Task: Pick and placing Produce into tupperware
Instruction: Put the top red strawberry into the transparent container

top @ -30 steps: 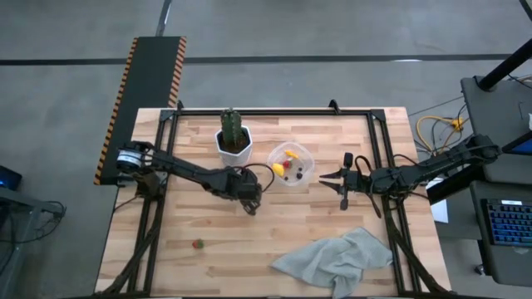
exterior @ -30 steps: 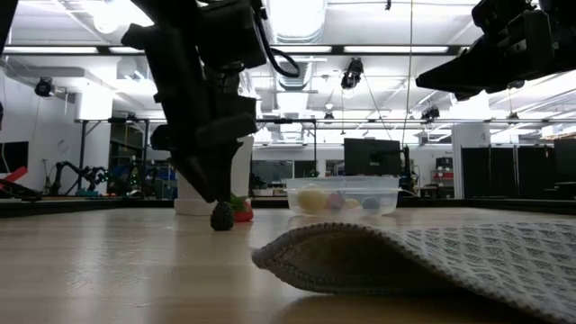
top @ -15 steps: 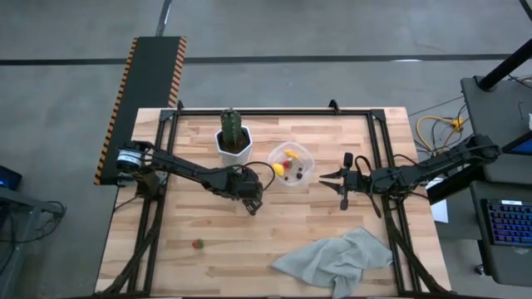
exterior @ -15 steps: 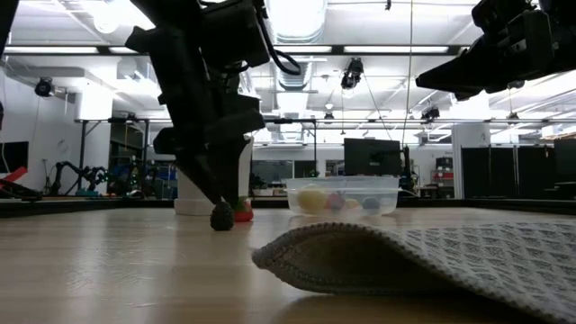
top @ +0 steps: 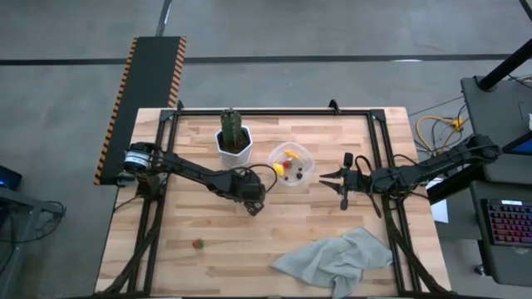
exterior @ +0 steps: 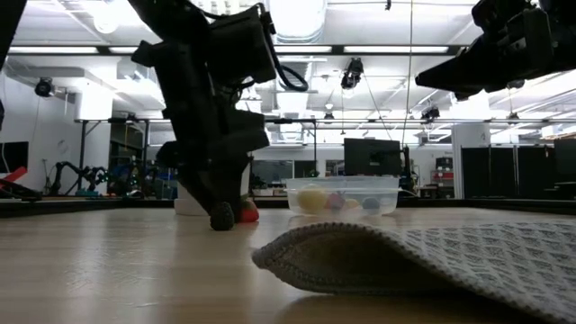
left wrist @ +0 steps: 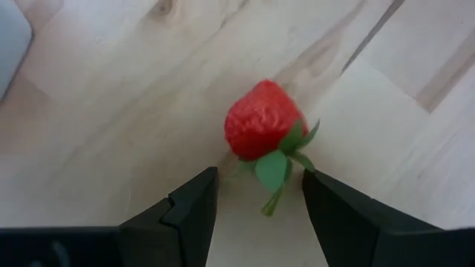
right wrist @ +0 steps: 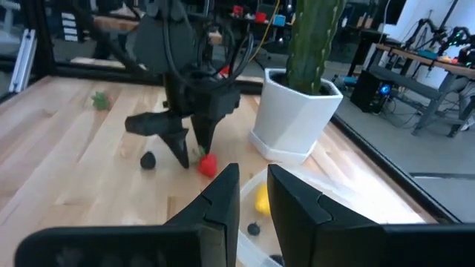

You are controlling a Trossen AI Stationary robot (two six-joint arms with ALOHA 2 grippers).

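Left gripper: the left gripper reaches down to the wooden table just in front of the white plant pot, its two dark fingers spread apart on either side of a red strawberry piece; the fingers grasp nothing, and the green leaves of the fruit lie in the gap between them.

Strawberry: the red piece lies on the bare wood, its stem end turned toward the left gripper; in the low view it shows as a red spot just behind the dark fingertips, in front of the pot and beside the tupperware.

Dark berry: a small dark berry sits on the table just beside the left gripper's fingertips, apart from the strawberry.

Tupperware: the clear, round-cornered container stands just right of the plant pot, between the two arms; inside it are yellow pieces, a red piece and small dark berries.

Right gripper: the right gripper hovers above the table just to the right of the tupperware, fingers parted and holding nothing.

Stray piece: another small red-and-green fruit lies alone near the table's front left, well apart from both arms.

Cloth: a crumpled grey cloth lies at the front right of the table.
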